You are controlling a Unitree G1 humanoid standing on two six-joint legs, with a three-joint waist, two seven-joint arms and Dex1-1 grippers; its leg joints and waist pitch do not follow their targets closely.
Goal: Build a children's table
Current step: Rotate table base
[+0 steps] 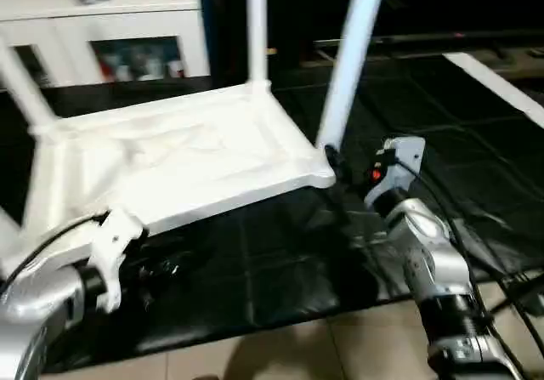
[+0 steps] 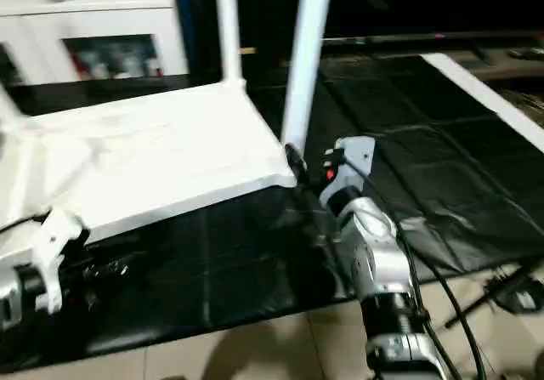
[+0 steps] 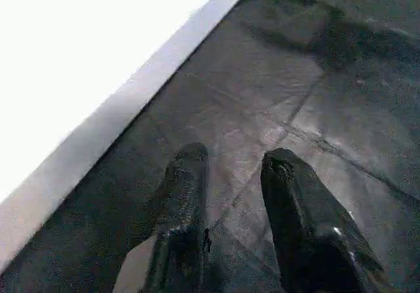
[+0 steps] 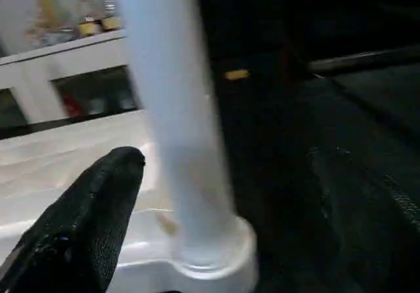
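My right gripper (image 4: 164, 195) stands wide open at the foot of a table leg (image 1: 347, 65), one black finger (image 4: 85, 221) on the tabletop side of the tube, nothing grasped. That leg rises from the corner socket (image 4: 216, 260) nearest my right arm, at about three o'clock on the upturned tabletop (image 1: 170, 163). I judge the leg seated, though I cannot tell how firmly.

My left gripper (image 3: 230, 208) is partly open, fingers apart with only dark table covering (image 3: 315, 96) between them; it holds nothing. It hangs just beside the tabletop's near long edge (image 3: 98, 142), around seven o'clock.

The children's table lies upside down on the black sheet over the work table, ribbed underside up. A second leg (image 1: 257, 23) stands at the twelve o'clock corner, and a third (image 1: 21, 82) leans up from the nine o'clock corner. The near-left corner is cut off by the frame edge, so I cannot tell whether it has a leg. A white glass-door cabinet (image 1: 102, 31) stands beyond, at eleven o'clock.

I judge the step to be seating the legs. Next, I would need to close my right gripper around the leg low down and press it straight into its socket, while my left steadies the tabletop edge.
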